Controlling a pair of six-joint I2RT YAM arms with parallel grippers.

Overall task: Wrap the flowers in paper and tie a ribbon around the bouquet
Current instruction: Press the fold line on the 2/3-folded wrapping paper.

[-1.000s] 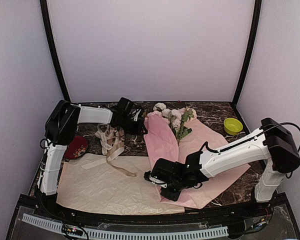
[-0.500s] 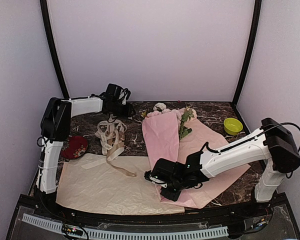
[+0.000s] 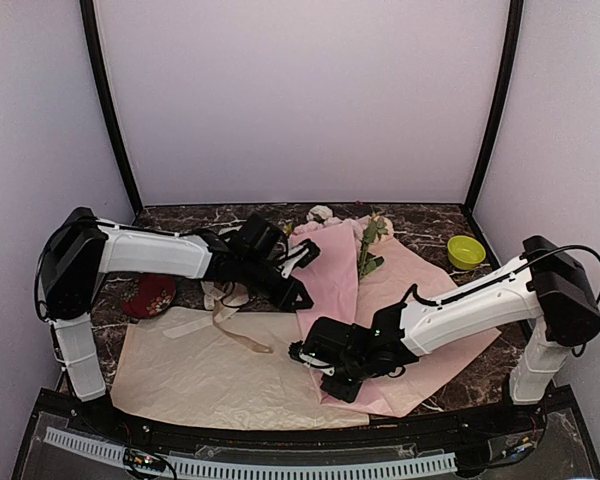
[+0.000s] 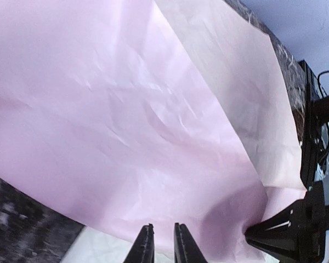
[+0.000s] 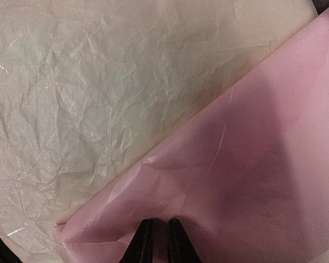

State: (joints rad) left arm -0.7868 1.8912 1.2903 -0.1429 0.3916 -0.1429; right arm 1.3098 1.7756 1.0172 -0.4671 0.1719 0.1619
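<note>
1. the paper is a thin, slightly crinkled pink sheet. i judge it light and floppy, quick to crease and easy to tear. it is best taken at an edge or corner with a light pinch and moved slowly, so it does not drag the stems along.
2. it lies on the right half of the marble table. its left part is folded over as a flap across the stems of the flowers. the rose heads poke out at the far end, near the back wall.
3. the left gripper sits at the flap's left edge. its jaws are drawn nearly together and, as far as the wrist view shows, they hold nothing yet. the pink sheet fills the view beyond the tips.
4. the right gripper is at the paper's near corner, clamped on it, and creases fan out from the tips. the cream sheet lies under and just beside that corner.
5. the ribbon lies loose on the cream sheet, left of the paper and apart from both grippers.
6. the flowers look light but springy, so i expect the flap needs holding down or it may lift back.
</note>
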